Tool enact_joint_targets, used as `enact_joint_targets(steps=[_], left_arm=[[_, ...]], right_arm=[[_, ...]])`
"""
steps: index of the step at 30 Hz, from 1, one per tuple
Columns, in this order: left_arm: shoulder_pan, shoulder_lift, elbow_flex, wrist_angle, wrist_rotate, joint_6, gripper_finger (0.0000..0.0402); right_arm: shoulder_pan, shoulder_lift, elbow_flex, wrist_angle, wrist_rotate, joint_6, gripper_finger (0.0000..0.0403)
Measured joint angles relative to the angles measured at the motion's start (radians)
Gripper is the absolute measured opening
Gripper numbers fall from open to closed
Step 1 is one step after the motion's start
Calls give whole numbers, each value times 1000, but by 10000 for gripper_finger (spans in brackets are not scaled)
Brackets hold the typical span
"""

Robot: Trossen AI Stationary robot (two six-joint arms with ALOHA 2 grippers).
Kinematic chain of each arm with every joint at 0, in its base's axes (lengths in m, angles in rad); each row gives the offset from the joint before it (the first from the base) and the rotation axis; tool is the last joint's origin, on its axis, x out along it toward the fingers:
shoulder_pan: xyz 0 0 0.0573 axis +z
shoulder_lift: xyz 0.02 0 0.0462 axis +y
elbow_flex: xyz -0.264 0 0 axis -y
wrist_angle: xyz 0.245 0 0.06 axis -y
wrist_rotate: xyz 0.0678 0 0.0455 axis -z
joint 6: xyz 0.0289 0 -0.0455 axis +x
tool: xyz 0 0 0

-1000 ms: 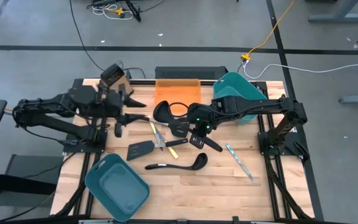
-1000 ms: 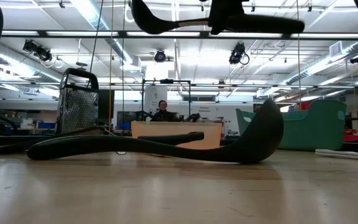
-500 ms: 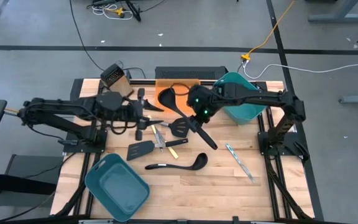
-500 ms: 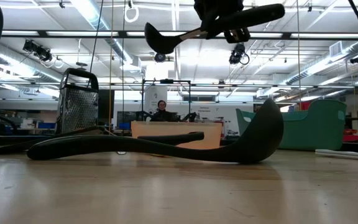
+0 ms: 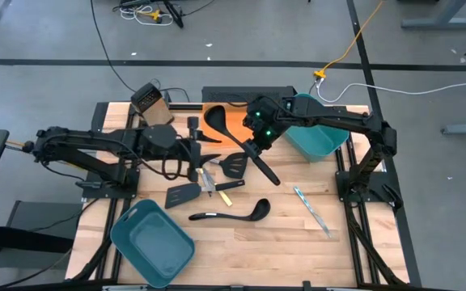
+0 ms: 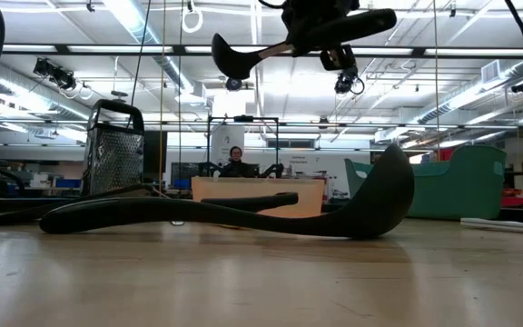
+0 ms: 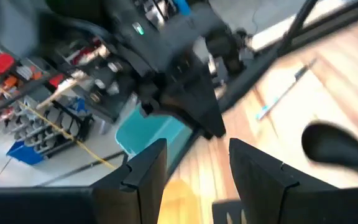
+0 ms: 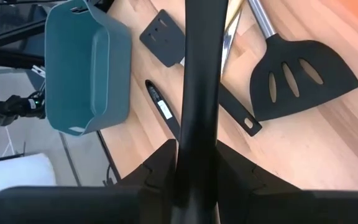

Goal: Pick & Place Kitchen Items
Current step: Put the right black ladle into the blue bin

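your right gripper (image 5: 259, 139) has its fingers (image 8: 160, 168) pinched on the handle of a black ladle (image 5: 241, 137), carried high off the table; its bowl hangs over the orange tray (image 5: 233, 121), its handle slants back toward the table's middle. low view confirms it is well clear of the wood.

left gripper (image 5: 196, 149): fingers (image 7: 145, 171) spread, nothing between them, hovering near the utensil cluster.

progress, as i judge it: early. you have one ladle in transit, nothing visibly placed. front teal bin (image 5: 152, 241) looks empty; rear teal bin (image 5: 318, 133) contents cannot be told.

left on the table: second ladle (image 5: 231, 213), two slotted spatulas (image 5: 233, 168) (image 5: 183, 194), a yellow-handled piece (image 5: 201, 171), silver cutlery (image 5: 311, 208) apart on the right.
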Motion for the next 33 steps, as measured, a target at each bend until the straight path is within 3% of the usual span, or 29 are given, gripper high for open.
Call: enact_joint_targets(steps=[7, 18, 33], left_arm=[[0, 56, 6, 93, -32, 74, 206], [0, 127, 0, 91, -101, 144, 274], [3, 144, 0, 97, -150, 209, 275]], right_arm=[[1, 0, 0, 2, -2, -3, 89], [1, 0, 0, 17, -1, -3, 90], [1, 0, 0, 23, -1, -2, 90]])
